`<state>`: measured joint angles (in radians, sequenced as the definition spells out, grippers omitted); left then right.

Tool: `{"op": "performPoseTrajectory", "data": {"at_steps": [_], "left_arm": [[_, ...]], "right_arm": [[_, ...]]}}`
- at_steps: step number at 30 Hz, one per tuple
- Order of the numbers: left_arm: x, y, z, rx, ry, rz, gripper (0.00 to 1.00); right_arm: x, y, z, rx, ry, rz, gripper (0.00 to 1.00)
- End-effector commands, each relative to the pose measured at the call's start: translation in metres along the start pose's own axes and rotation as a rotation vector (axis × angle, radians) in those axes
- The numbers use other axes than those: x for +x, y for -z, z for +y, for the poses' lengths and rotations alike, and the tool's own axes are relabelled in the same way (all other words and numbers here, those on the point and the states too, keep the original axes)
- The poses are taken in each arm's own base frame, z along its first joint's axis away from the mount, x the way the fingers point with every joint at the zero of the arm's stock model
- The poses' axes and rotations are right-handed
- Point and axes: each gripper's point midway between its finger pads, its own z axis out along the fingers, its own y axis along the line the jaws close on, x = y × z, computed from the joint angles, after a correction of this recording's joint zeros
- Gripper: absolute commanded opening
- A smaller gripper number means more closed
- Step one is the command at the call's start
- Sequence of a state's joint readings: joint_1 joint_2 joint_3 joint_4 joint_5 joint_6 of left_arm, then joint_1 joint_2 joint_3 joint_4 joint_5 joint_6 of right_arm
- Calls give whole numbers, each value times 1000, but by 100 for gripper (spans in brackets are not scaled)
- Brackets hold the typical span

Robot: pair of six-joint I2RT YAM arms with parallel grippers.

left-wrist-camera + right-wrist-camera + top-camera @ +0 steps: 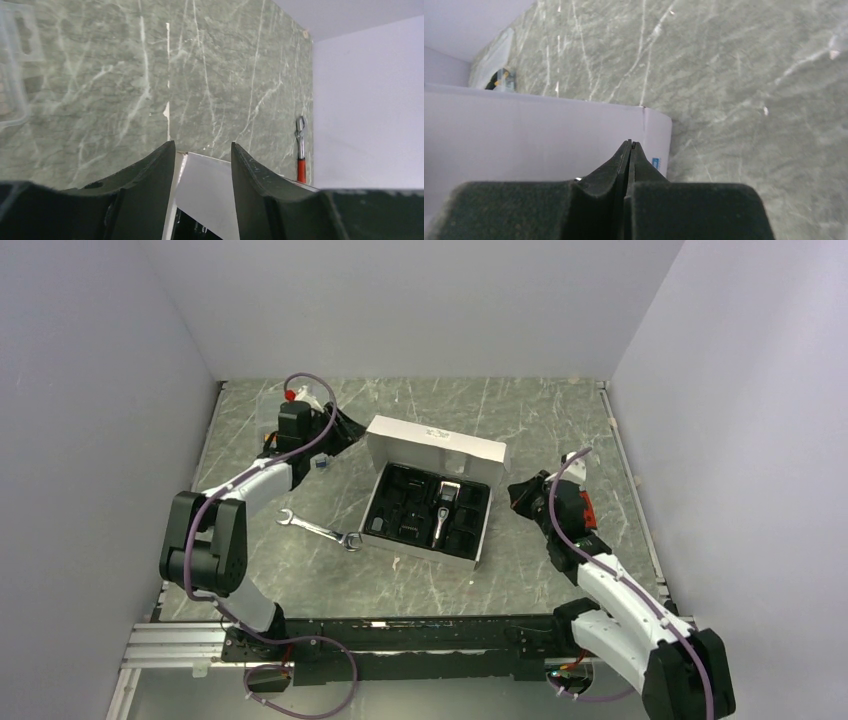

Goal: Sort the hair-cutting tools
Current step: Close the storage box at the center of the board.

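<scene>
The left arm is extended across the table's far-left area. The left gripper (344, 431) is held at the open box's (440, 445) far-left corner, jaws apart with nothing between. The right gripper (630, 145) is closed (fingers pressed flat together) beside the box's right edge. The hair clipper (444, 510) is seated in the box's black tray. A silver wrench (320, 530) lies near the left edge.

Two jointed arms bolted to a black base rail (400, 635). At the rail's left end, left arm (215, 540): black joint housings, white curved shells, looping purple cable (306, 376), red tab (290, 395). At the rail's right end, right arm (625, 605): identical build. Matte black, wedge-shaped fingers (150, 180) on left gripper (202, 149) and right gripper (630, 145).
</scene>
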<state>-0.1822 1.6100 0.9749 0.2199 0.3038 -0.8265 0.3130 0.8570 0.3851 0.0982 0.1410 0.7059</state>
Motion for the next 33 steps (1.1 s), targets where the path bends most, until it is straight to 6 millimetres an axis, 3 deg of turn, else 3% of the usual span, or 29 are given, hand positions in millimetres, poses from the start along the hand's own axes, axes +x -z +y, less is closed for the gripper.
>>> {"op": "performPoseTrajectory", "data": {"at_steps": [1, 7, 14, 20, 28, 33], "left_arm": [[-10, -1, -36, 108, -62, -27, 50], [11, -4, -53, 164, -80, 21, 49], [33, 3, -57, 188, -79, 50, 49], [43, 12, -69, 213, -93, 60, 49], [55, 26, -69, 223, -89, 64, 50], [62, 30, -76, 240, -91, 77, 50]], "right_arm": [[-35, -8, 44, -158, -1, -95, 0], [-26, -14, 63, -252, 18, -34, 0], [-6, -11, 71, -318, -12, 37, 0], [6, -7, 66, -311, -20, 57, 0], [14, 3, 54, -294, -8, 53, 0], [10, 9, 53, -293, 7, 40, 0]]}}
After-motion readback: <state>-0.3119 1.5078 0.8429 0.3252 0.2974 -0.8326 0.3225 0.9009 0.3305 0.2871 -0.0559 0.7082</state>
